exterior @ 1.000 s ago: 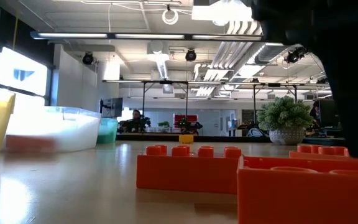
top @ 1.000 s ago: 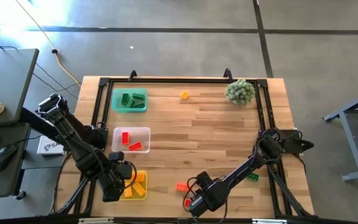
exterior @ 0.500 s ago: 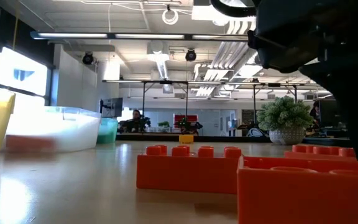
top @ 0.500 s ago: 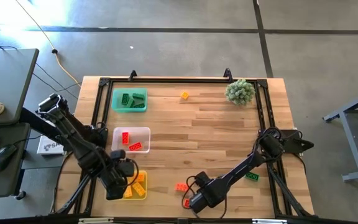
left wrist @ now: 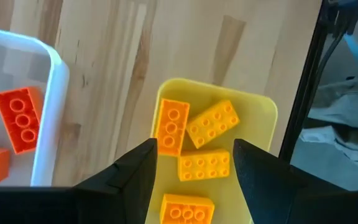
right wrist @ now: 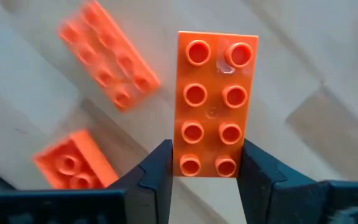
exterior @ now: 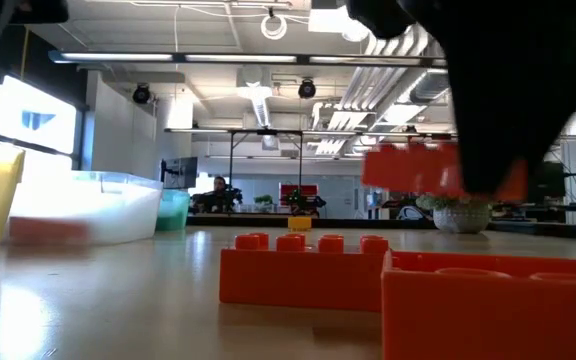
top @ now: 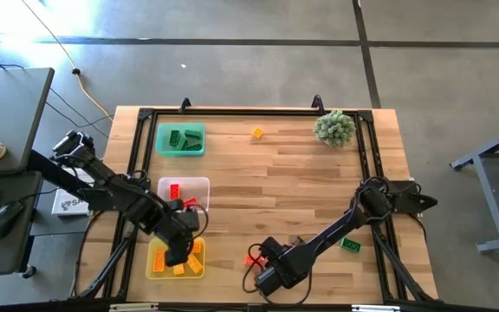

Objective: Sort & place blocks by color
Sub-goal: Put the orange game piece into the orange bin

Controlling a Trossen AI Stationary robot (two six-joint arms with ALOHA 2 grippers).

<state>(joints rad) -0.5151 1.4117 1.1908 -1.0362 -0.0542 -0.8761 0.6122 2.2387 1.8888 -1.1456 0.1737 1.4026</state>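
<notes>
Now the right gripper point(right wrist: 206, 177) is clamping a red block point(right wrist: 214, 102) off the table, needing carriage to the clear tray point(top: 199, 185)

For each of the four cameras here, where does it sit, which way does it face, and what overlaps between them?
High view: overhead, straight down on the table; both arms, left gripper over the yellow tray.
Low view: tabletop height, facing the room; the right gripper's dark bulk lifts a red block.
Left wrist view: looks past its open fingers into the yellow tray.
Right wrist view: looks down, its gripper clamping the red block.
Shared: low and right wrist views both show the held block.
</notes>
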